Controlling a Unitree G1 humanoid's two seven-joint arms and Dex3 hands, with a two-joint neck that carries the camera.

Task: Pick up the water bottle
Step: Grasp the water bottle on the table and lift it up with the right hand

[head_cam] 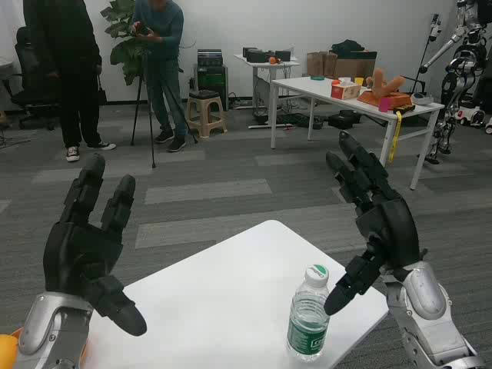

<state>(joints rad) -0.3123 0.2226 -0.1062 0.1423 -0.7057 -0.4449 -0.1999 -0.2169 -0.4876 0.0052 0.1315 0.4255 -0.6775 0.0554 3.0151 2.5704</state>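
A clear plastic water bottle [309, 315] with a white cap and green label stands upright on the white table [223, 292], near its right front edge. My right hand [374, 223] is raised just right of the bottle, fingers spread and pointing up, thumb tip close to the bottle's shoulder without touching it. My left hand [88, 246] hovers at the table's left side, fingers apart, holding nothing.
An orange object [6, 352] peeks in at the bottom left corner. Two people [157, 69] stand at the back by a tripod and a stool [206, 111]. A white table [354, 96] with boxes and another robot [461, 69] stand at the back right.
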